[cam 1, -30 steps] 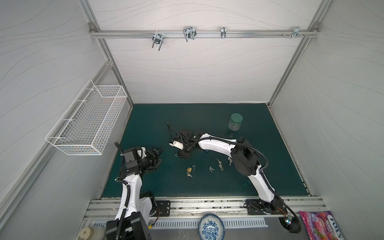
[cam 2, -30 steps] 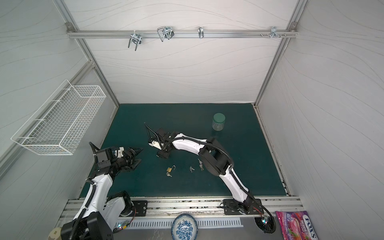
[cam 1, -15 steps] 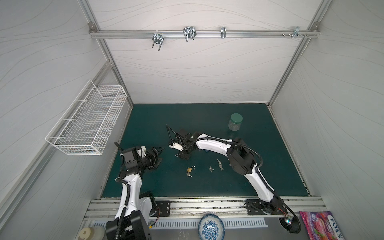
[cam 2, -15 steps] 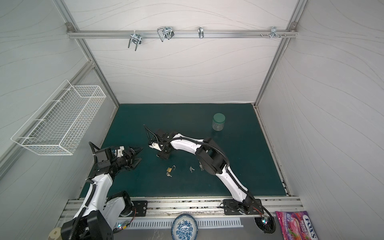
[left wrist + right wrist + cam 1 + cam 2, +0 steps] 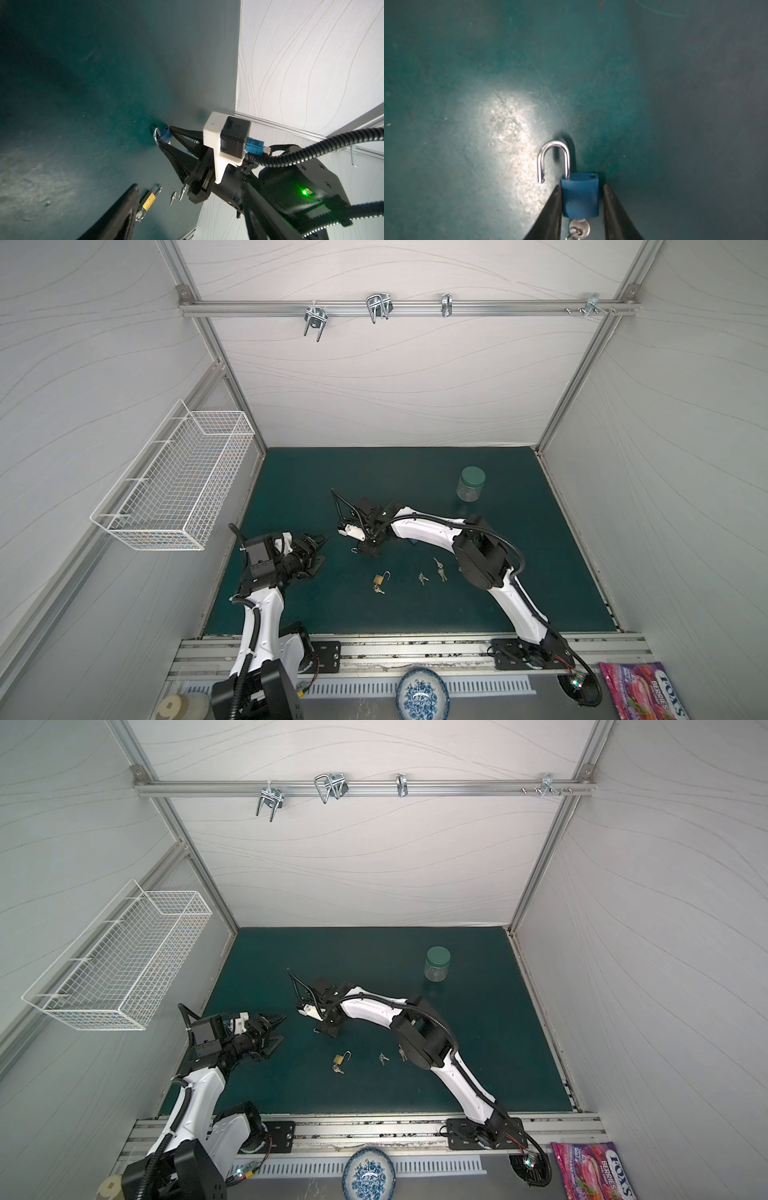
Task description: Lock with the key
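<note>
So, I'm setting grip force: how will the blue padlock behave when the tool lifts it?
Likely rigid and heavy for its size: the blue padlock has a steel-looking shackle. That shackle stands open, so it may pivot. The key in its base carries a ring that will probably dangle.

A blue padlock (image 5: 580, 197), shackle swung open, key (image 5: 580, 227) in its keyhole, lies on the green mat (image 5: 467, 83).
</note>
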Robot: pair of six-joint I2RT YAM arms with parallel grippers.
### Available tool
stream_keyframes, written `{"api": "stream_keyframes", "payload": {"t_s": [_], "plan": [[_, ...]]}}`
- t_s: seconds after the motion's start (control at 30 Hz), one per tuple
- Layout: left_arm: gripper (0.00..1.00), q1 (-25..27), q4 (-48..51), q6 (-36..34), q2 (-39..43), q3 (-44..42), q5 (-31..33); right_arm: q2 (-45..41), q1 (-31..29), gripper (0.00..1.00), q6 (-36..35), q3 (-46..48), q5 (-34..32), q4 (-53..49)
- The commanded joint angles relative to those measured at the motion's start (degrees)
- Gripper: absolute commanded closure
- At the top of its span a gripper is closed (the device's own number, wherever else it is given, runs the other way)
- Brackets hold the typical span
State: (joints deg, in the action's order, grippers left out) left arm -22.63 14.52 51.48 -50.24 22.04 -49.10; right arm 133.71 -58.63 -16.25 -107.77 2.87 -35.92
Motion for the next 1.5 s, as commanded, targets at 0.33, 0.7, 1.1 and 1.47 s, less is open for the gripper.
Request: {"api": "stream_keyframes", "payload": {"t_s": [0.33, 0.7, 1.1, 1.47], "plan": [[0.23, 0.33, 0.02, -0.58, 4.41, 2.33, -2.77, -16.55, 0.07, 0.79, 3.87, 14.15, 2.52, 7.84], [0.24, 25.51, -11.04, 6.98, 2.72, 7.08, 4.44, -42.17, 0.16, 0.81, 6.14, 39.60, -3.71, 19.25], [0.36, 41.56, -17.38, 8.64, -9.14, 13.56, 11.34, -53.51, -2.26, 0.82, 5.53, 48.04, -7.84, 20.62], [0.71, 46.01, -17.71, 8.56, -11.63, 14.16, 13.69, -53.58, -2.25, 0.84, 5.53, 47.52, -9.29, 20.69]]}}
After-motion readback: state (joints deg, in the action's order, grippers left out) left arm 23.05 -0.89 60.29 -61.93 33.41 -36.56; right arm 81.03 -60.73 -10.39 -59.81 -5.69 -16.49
